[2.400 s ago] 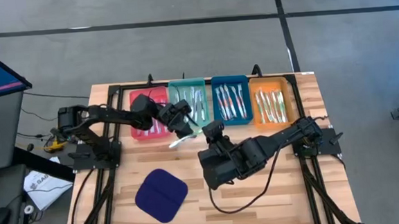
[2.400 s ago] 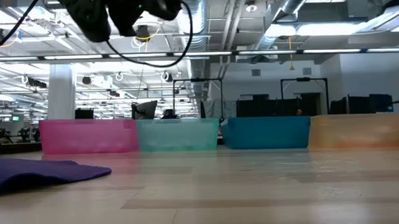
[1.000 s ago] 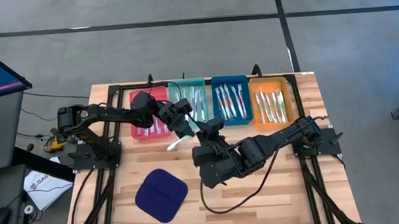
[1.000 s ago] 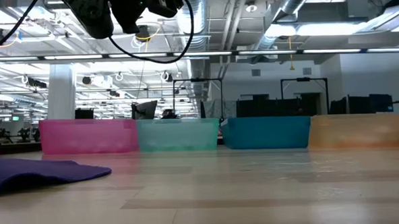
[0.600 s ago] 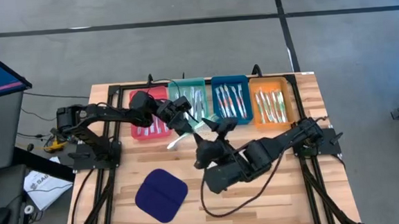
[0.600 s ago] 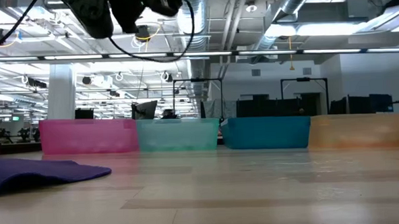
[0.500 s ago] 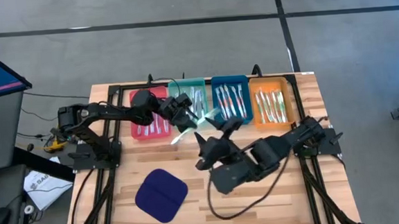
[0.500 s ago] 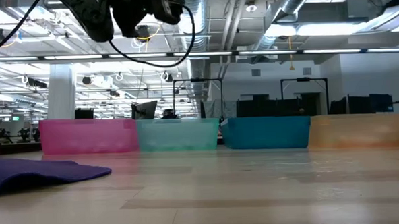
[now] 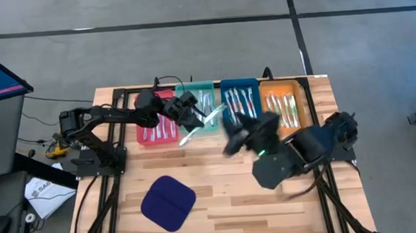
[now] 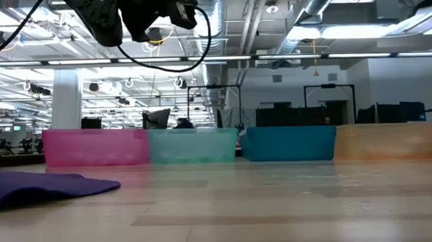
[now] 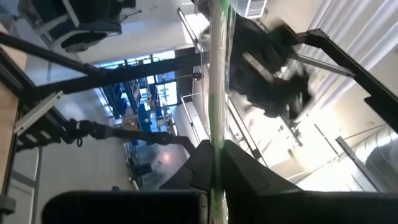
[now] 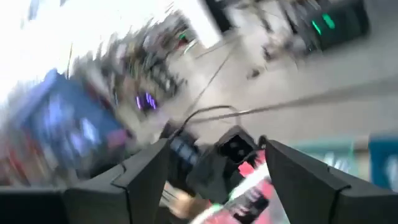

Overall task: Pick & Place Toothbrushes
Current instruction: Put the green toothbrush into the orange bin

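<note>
Your left end effector (image 9: 194, 119) is clamped on a whitish toothbrush with green accents (image 9: 203, 125), held in the air over the front edge of the teal tray (image 9: 197, 88). Your right end effector (image 9: 232, 137) (blurred) hangs spread wide and empty above the worktop (image 9: 220, 202), just beside the blue tray (image 9: 239, 82).
</note>
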Robot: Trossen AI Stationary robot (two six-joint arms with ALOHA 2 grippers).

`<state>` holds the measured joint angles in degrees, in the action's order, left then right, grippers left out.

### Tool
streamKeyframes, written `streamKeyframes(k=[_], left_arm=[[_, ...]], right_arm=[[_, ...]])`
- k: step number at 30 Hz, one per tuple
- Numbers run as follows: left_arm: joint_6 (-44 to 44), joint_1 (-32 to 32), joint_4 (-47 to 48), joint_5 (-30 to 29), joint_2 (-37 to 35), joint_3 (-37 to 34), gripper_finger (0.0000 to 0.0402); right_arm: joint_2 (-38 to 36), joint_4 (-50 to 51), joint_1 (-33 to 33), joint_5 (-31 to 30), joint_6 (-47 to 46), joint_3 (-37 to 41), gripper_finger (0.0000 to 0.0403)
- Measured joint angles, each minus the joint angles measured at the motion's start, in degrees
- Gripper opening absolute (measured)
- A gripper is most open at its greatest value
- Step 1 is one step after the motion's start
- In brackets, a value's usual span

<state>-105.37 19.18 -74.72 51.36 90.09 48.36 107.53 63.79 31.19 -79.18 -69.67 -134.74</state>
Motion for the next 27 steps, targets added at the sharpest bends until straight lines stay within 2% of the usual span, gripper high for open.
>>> streamKeyframes(k=[3, 4, 5, 13, 18, 24, 27], left_arm=[[1.5, -0.2, -0.4, -1.7, -0.5, 0.0, 0.001], [1.6, -0.4, -0.3, -2.2, -0.6, 0.0, 0.001], [1.7, -0.5, 0.1, -2.6, -0.8, 0.0, 0.001], [3.2, -1.9, -0.2, -5.0, -2.0, 0.0, 0.001], [3.2, -2.4, 0.0, -6.2, -1.9, 0.0, 0.001], [4.4, -2.4, 0.3, -7.3, -1.9, 0.0, 0.001], [4.4, -3.1, 0.3, -8.0, -1.9, 0.0, 0.001]], right_arm=[[0.0, 23.1, 2.3, -3.9, -42.5, 0.0, 0.026], [0.5, 26.7, 3.1, -4.7, -53.7, 0.9, 0.026], [0.9, 24.7, 3.2, -4.7, -55.2, 2.4, 0.026], [1.1, 10.6, 0.7, -2.5, -56.4, 13.4, 0.026], [0.9, 5.9, -0.1, -2.1, -56.1, 14.8, 0.026], [0.9, -2.9, -1.7, -1.8, -49.8, 14.9, 0.026], [0.9, -10.1, -2.3, -0.8, -40.9, 14.9, 0.026]])
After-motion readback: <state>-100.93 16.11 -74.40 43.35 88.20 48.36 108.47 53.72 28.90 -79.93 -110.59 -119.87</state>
